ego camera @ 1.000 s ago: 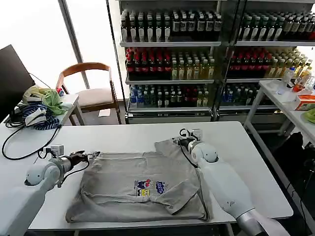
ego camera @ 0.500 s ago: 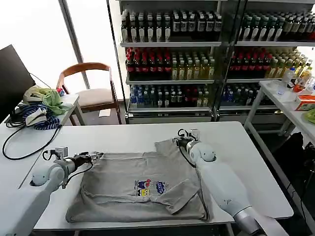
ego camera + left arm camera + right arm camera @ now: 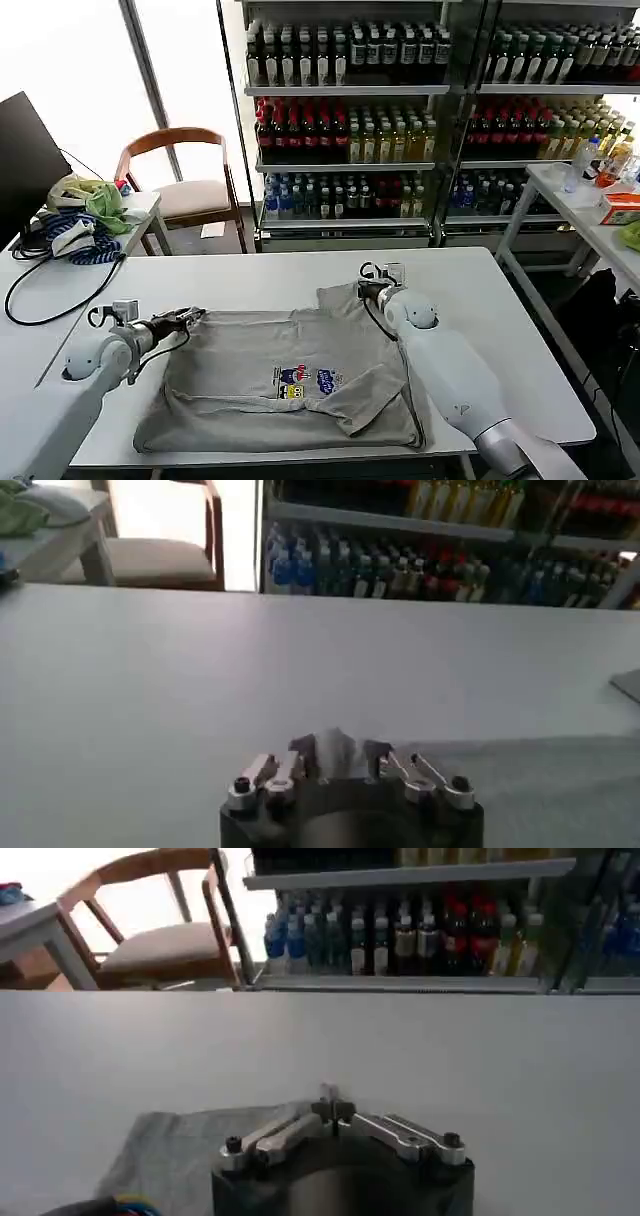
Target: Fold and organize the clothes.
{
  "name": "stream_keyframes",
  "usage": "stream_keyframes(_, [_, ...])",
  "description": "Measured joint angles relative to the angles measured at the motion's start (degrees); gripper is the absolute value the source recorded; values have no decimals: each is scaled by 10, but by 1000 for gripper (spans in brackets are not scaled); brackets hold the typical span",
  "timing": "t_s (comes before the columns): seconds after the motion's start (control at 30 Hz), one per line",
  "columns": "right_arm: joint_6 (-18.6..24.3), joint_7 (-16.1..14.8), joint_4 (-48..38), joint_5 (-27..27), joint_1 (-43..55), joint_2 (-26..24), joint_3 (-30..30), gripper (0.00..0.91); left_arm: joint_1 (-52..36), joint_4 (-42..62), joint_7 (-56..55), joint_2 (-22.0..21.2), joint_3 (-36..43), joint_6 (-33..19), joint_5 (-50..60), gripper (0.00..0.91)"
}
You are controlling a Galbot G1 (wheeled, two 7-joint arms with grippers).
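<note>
Head view, bench (image 3: 270, 275): white, broad, under both hands; its far half beyond the hands is bare.
Shelves (image 3: 400, 120): well beyond the hands, behind the bench, rows of bottled drinks.
Shirt (image 3: 290, 375): light grey, lying flat on the bench between the two hands and nearer the robot than both, folded partly over itself, a small multicoloured chest print (image 3: 305, 381) facing up.
Chair (image 3: 185, 185): wooden, beyond the left hand, off the bench's far left corner.
Side table (image 3: 140, 215): beyond and outward of the left hand, carrying a green-yellow cloth bundle (image 3: 100, 200) and coiled cables (image 3: 70, 240); a black cable trails from it onto the bench near the left arm.
Second table (image 3: 590, 215): well to the right of the right hand, bottles and small items on it.
Left hand (image 3: 190, 317): at the shirt's far left corner, fingers closed on a pinch of grey fabric; the left wrist view shows the cloth bunched up between the fingertips (image 3: 283, 773).
Right hand (image 3: 362, 288): at the shirt's far right corner, fingertips (image 3: 318, 1110) brought together on the cloth's edge, grey fabric lying beneath and beside it.
</note>
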Motion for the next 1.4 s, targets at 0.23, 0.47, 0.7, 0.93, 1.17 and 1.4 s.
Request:
stream_keyframes(0.23, [0, 0, 2, 0, -2, 0, 1, 0, 4, 1, 0, -2, -2, -8, 0, 10])
stream_keyframes(0.47, [0, 1, 12, 6, -6, -3, 1, 0, 3, -1, -2, -2, -2, -16, -4, 10])
stream_keyframes(0.7, [0, 8, 37, 19, -14, -13, 2, 0, 11, -12, -7, 2, -8, -22, -11, 0])
stream_keyframes(0.93, [0, 18, 79, 38, -25, -27, 3, 0, 19, -28, -14, 10, -20, -31, -23, 0])
stream_keyframes(1.17, [-1, 29, 131, 59, -41, -44, 10, 0, 33, -51, -22, 20, -34, -38, -34, 10])
stream_keyframes(1.4, [-1, 36, 198, 82, -74, -72, 24, 0, 64, -88, -30, 34, -61, -45, -45, 10])
